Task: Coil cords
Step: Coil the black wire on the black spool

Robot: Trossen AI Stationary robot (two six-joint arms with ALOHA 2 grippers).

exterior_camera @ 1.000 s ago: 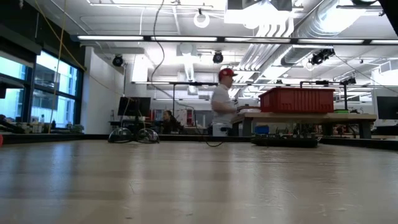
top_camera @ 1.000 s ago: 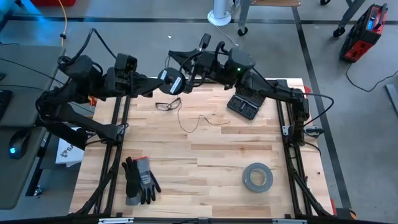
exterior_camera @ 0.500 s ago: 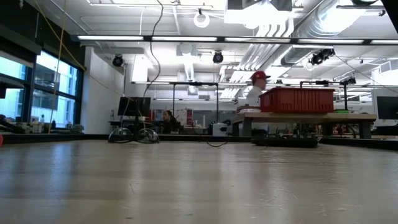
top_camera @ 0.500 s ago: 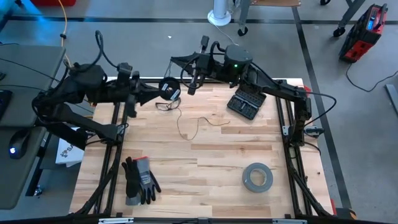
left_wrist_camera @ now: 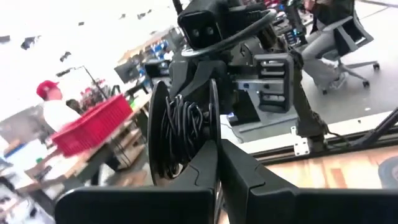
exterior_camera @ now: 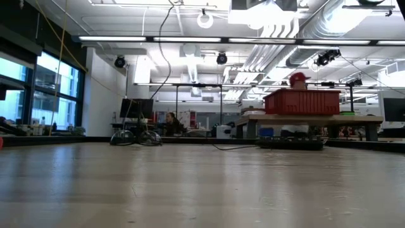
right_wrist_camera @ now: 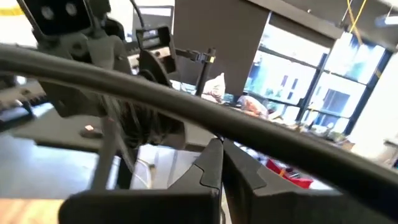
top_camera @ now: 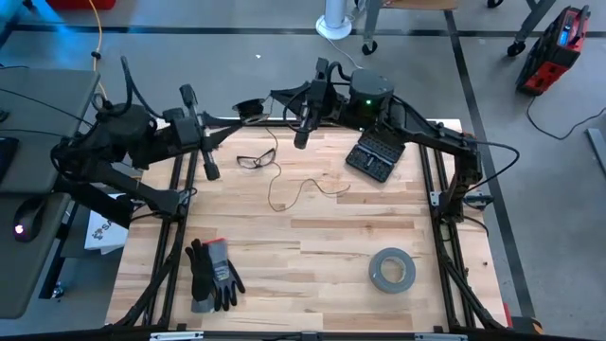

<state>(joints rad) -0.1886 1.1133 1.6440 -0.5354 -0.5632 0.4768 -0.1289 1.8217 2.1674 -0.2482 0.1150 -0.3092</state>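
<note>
Black spool [left_wrist_camera: 182, 134] is up at the table's far edge, pinched in my left gripper [top_camera: 248, 111], fingers [left_wrist_camera: 205, 168] clamped on its rim. Some thin cord [top_camera: 294, 187] is already wound on the hub. My right gripper [top_camera: 301, 140] hangs just beside it, fingers [right_wrist_camera: 214, 165] together; can't tell if the strand runs through them. A loose length trails across the wood near the safety glasses [top_camera: 256, 159]. My read: partly coiled, that slack left to wind.

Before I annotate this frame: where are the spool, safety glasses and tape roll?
spool [left_wrist_camera: 180, 134], left wrist view, wound cord between its flanges
safety glasses [top_camera: 256, 159], high view, nose bridge
grey tape roll [top_camera: 391, 270], high view, ring's band
</note>
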